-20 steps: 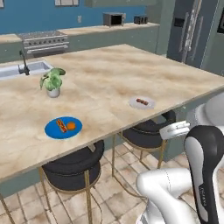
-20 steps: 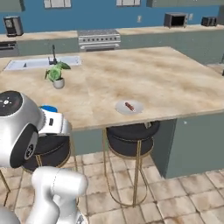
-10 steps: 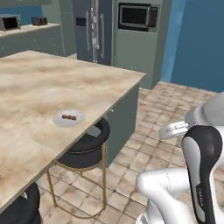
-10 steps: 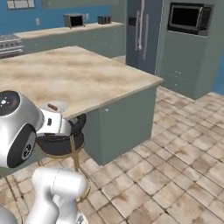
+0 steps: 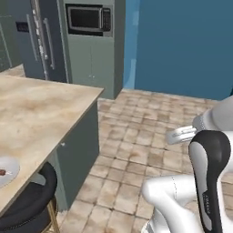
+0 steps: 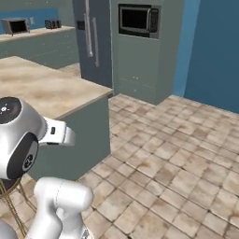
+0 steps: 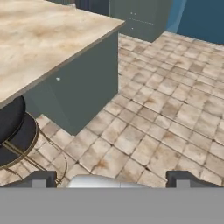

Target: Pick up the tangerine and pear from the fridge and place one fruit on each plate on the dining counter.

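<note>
A white plate (image 5: 6,169) on the dining counter (image 5: 41,109) holds a reddish piece; the tool (image 7: 111,178) is released, empty.

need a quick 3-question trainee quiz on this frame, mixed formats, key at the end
1. True or false: the doors of the tall dark slate-grey fridge are shut.
2. Multiple choice: the built-in black microwave sits in (A) the beige marbled dining counter, (B) the grey-green cabinet beside the fridge, (C) the blue wall.
3. Fill in: in the hand view the gripper has its two dark tips far apart, so it is ____, with nothing between them.

Key: 1 true; 2 B; 3 open
</note>
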